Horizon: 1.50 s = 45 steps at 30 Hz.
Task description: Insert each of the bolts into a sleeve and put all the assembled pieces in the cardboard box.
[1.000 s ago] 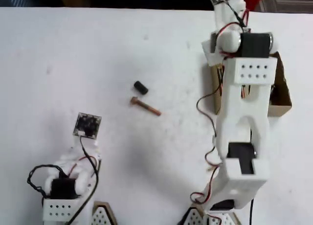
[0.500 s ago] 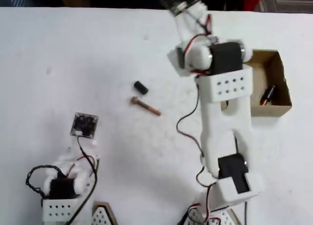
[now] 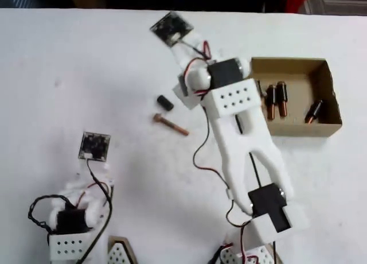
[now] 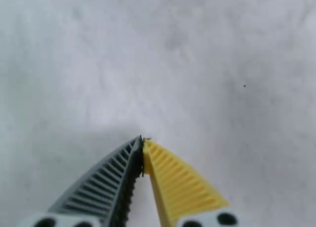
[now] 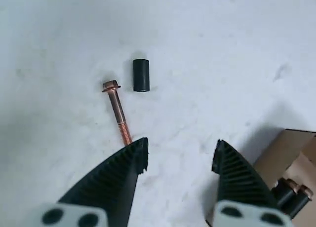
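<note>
1. The left arm (image 3: 70, 221) sits at 7 o'clock on the white table (image 3: 69, 57) in the high view, well apart from the loose parts.
2. The left gripper (image 4: 142, 142) is clenched. In its wrist view the grey jaw and the yellow jaw meet at their tips with nothing between them, over bare table.
3. The black sleeve (image 3: 166, 103) lies on its side near the table's middle. It is at 1 o'clock from the bolt's head, near it but not touching.
4. The copper bolt (image 3: 170, 124) lies flat on the table, head toward 10 o'clock and tip toward 4 o'clock. It is not in the sleeve.
5. The right arm (image 3: 243, 138) rises from its base at 6 o'clock and leans toward 11 o'clock. Its wrist end is at 1 o'clock from the sleeve.
6. The right gripper (image 5: 180, 155) is released: its two black jaws stand wide apart and hold nothing. In its wrist view the bolt's tip ends just beside one jaw tip; whether they touch cannot be told.
7. The box (image 3: 295, 62) stands open at 3 o'clock on the table, just beside the right arm, which hides part of its 9 o'clock wall.
8. Four assembled pieces (image 3: 275, 100) lie inside the box: two side by side toward its 9 o'clock side, one by the wall there, partly hidden by the arm, and a fourth tilted toward its 3 o'clock side.
</note>
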Available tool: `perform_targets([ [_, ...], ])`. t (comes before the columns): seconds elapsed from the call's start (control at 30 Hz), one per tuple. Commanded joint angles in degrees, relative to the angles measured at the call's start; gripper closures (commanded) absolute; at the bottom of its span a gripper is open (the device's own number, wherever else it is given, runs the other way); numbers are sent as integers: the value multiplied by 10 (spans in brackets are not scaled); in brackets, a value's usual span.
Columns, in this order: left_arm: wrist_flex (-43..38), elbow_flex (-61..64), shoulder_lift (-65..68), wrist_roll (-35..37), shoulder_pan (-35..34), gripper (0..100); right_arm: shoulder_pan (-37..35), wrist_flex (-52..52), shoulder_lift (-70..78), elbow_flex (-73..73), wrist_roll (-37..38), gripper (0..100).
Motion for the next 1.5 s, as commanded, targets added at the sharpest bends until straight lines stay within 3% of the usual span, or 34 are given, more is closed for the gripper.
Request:
perform_targets([
  [0.0, -18, -2, -6, -6, -7, 976, -22, -68, -24, 47, 41, 804],
  [0.27, -18, -2, -6, -6, -7, 976, -34, -172, 44, 89, 48, 805],
  [0.67, -18, -2, -6, -6, -7, 976, -40, -175, 235, -64, 48, 805],
  [1.47, -18, -2, -6, -6, -7, 976, -51, 44, 622, -613, 48, 805],
])
